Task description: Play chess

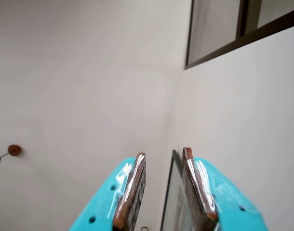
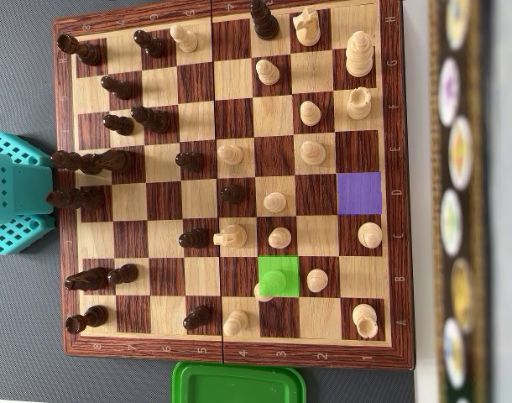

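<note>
White walls fill the wrist view, where the gripper (image 1: pixel 162 155) is held slightly spread and empty. On the chessboard (image 2: pixel 65 210), a pale piece (image 2: pixel 269 287) stands on the green square (image 2: pixel 286 267) near the bottom edge; it should be gripped low and lifted straight.

We recorded a green plastic lid or tray (image 2: pixel 238 384) just below the board's edge in the overhead view, a dark grey counter (image 2: pixel 21 336), and a blurred strip of round patterned discs (image 2: pixel 459 201) at right.
</note>
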`<act>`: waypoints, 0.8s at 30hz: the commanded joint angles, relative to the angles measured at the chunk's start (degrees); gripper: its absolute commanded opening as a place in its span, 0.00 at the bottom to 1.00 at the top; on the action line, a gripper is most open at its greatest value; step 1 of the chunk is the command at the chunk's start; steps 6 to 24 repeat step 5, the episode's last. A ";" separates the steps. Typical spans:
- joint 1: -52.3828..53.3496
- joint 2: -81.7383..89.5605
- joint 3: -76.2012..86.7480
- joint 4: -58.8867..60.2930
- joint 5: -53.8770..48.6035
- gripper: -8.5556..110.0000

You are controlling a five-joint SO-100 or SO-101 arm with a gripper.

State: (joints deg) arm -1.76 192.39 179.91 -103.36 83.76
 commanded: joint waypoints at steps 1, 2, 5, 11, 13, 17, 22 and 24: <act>-0.09 -0.53 1.05 -0.09 0.18 0.17; -0.09 -0.53 1.05 -0.09 0.18 0.17; -0.09 -0.53 1.05 -0.09 0.18 0.17; -0.09 -0.53 1.05 -0.09 0.18 0.17; -0.09 -0.53 1.05 -0.09 0.18 0.17; -0.09 -0.53 1.05 -0.09 0.18 0.17; -0.09 -0.53 1.05 -0.09 0.18 0.17; -0.09 -0.53 1.05 -0.09 0.18 0.17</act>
